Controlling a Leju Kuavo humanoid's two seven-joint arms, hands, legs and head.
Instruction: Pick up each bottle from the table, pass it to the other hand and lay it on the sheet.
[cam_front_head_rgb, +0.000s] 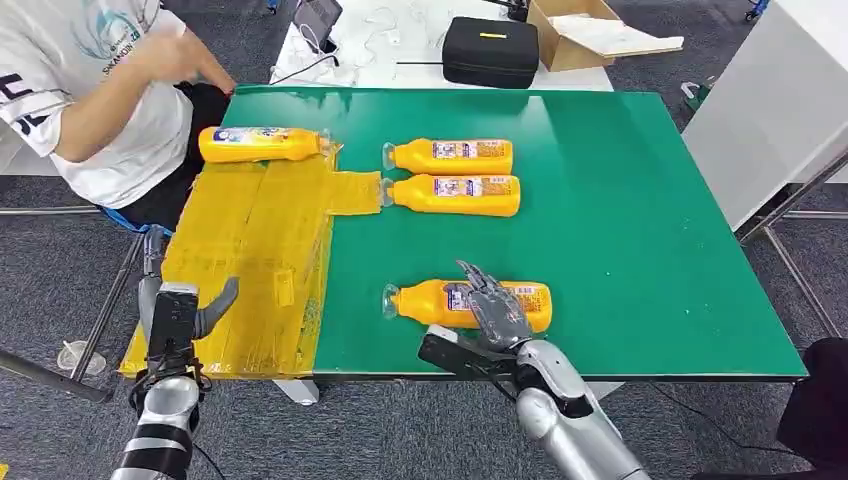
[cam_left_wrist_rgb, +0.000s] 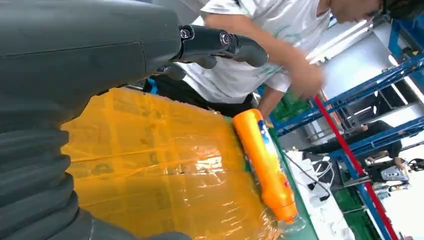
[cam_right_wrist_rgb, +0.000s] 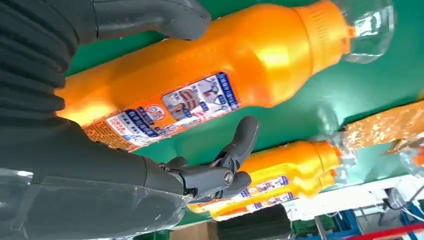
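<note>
The right hand (cam_front_head_rgb: 497, 308) hovers over the near bottle (cam_front_head_rgb: 440, 301) lying on the green bench (cam_front_head_rgb: 640, 200), fingers spread and grasping nothing, thumb on one side and fingers on the other. The left hand (cam_front_head_rgb: 185, 310) waits released above the near edge of the yellow sheet (cam_front_head_rgb: 250, 250). One bottle (cam_front_head_rgb: 262, 143) lies at the sheet's far edge; two more (cam_front_head_rgb: 455, 155) (cam_front_head_rgb: 460, 193) lie side by side just right of it. A person (cam_front_head_rgb: 90, 90) sits at far left.
</note>
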